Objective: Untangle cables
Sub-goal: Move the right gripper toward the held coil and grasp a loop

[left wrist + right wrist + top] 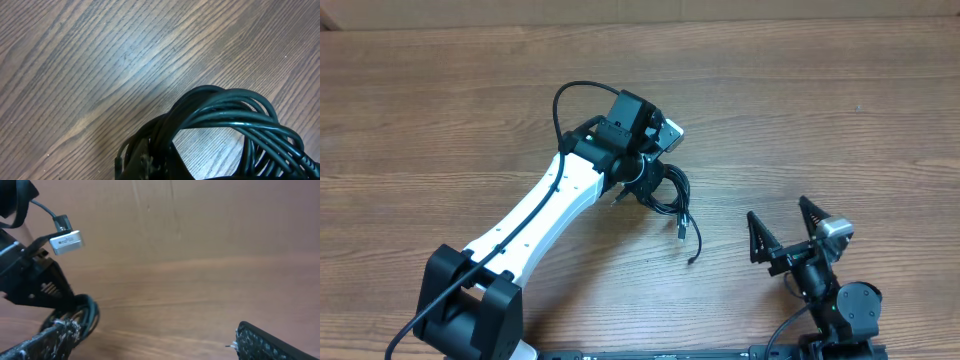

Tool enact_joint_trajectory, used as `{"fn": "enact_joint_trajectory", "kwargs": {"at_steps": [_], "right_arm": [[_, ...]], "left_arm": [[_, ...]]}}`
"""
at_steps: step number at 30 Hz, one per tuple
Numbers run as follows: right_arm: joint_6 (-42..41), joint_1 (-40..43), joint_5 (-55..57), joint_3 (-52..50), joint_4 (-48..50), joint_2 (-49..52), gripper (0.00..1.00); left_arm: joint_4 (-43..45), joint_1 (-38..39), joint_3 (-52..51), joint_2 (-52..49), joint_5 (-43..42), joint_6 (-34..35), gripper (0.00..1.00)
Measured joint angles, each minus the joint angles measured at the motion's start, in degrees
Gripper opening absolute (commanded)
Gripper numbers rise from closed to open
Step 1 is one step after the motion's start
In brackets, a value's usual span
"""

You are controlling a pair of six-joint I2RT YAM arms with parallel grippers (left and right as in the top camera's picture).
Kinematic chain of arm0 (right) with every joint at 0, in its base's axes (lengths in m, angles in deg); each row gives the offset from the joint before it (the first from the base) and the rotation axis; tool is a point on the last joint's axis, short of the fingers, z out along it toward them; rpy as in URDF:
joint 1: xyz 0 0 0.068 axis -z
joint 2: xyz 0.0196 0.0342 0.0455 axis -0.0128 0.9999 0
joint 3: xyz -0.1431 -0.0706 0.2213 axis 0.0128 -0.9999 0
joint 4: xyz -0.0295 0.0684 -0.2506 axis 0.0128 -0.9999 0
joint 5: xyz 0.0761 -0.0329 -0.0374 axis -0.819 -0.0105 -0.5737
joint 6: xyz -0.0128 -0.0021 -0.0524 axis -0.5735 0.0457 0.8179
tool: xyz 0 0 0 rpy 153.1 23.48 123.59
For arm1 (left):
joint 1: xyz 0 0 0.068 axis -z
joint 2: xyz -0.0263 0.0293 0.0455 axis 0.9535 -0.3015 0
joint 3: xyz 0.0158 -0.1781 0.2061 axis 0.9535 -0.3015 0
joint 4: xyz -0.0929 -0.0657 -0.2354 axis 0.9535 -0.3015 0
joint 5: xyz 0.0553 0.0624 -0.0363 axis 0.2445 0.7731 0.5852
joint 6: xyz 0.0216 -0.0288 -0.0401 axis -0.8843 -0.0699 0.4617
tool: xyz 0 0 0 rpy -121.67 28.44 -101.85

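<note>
A robot lab bench: left arm [545,205] and right arm [825,285] at wood-grain table [820,100].

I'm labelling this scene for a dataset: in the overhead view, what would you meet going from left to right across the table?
The left arm's black base → cable coil → loose cable end → right gripper, standing open.

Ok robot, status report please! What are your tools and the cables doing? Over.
Left tool shut on the cables. Right tool open, empty, apart. Coil bunched, one end trailing on the table. Nothing blocking.
</note>
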Motion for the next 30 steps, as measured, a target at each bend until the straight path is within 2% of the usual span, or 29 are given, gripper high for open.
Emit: {"fn": "enact_joint_trajectory", "kwargs": {"at_steps": [7,17,21,22,23,26,28,30], "right_arm": [[-3.9,0.0,-1.0,5.6,-10.8,4.9,1.0],[-4.9,0.0,-1.4,25.4,-28.9,24.3,1.0],[-5.0,0.0,-1.9,31.1,-32.0,30.8,1.0],[-5.0,0.0,-2.3,32.7,-32.0,32.6,0.97],[-5.0,0.0,-2.6,33.2,-31.6,33.4,0.82],[-5.0,0.0,-5.1,33.6,-27.9,35.2,0.5],[-5.2,0.0,-6.1,33.6,-26.7,35.8,0.41],[-5.2,0.0,-7.1,33.6,-26.5,36.5,0.4]], "left_arm": [[1.3,1.3,0.0,0.0,-0.2,-1.0,0.04],[5.2,6.4,0.0,0.0,-0.4,-1.8,0.04],[7.3,8.1,0.0,0.0,-0.4,-1.6,0.04],[8.1,8.5,0.0,0.0,-0.5,-1.5,0.04],[9.0,8.9,0.0,0.0,-0.6,-1.5,0.04],[11.3,10.3,0.0,0.0,-0.6,-1.4,0.04],[12.6,11.3,0.0,0.0,-0.6,-1.4,0.04],[13.7,12.5,0.0,0.0,-0.6,-1.3,0.04]]}}
